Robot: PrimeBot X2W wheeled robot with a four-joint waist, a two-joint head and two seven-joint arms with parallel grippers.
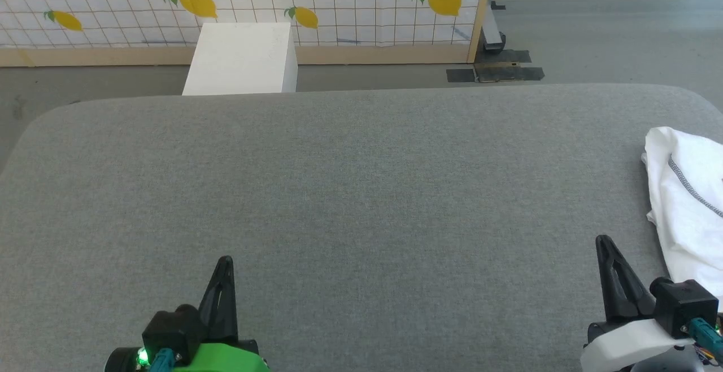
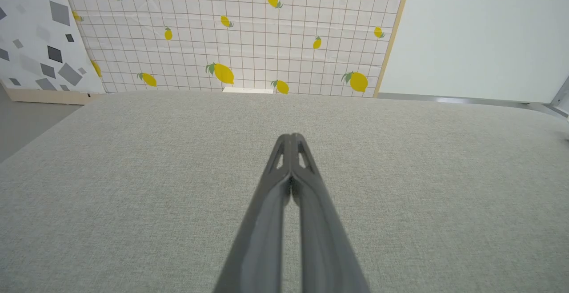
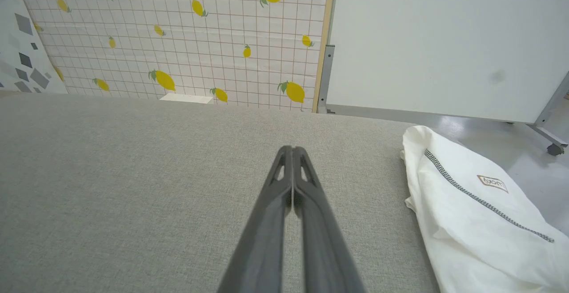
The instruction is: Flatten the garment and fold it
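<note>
Garment (image 1: pixel 686 202) lay bunched on the right side of the table (image 1: pixel 361 180), cut off by the right border of the head view. Long axis ran roughly front-to-back along that table edge: rounded narrow end pointed away from the robot, wider bulk came toward it. In the right wrist view it slanted from upper left to lower right. Not flat; fabric was doubled over itself with soft creases. Dark seam (image 3: pixel 480 200) ran down its length, nearly parallel to the long axis. Small tan label (image 3: pixel 492 182) faced up, just beside the seam on the outer side. Couldn't tell whether any of it hung over the table edge.

Right gripper (image 1: pixel 603 240) sat low at the near right, fingers pressed together with nothing between them, pointing away from the robot. Its tip was near the garment's left border but apart from it. Left gripper (image 1: pixel 225 260) sat at the near left, also closed tip to tip and empty, well apart from the garment, over bare table.

Beyond the far table edge, a white box (image 1: pixel 243 58) stood in front of the lemon-print screen (image 1: pixel 350 11), with grey floor (image 1: pixel 593 33) to the right. White panel (image 3: pixel 444 39) stood right of the screen.
</note>
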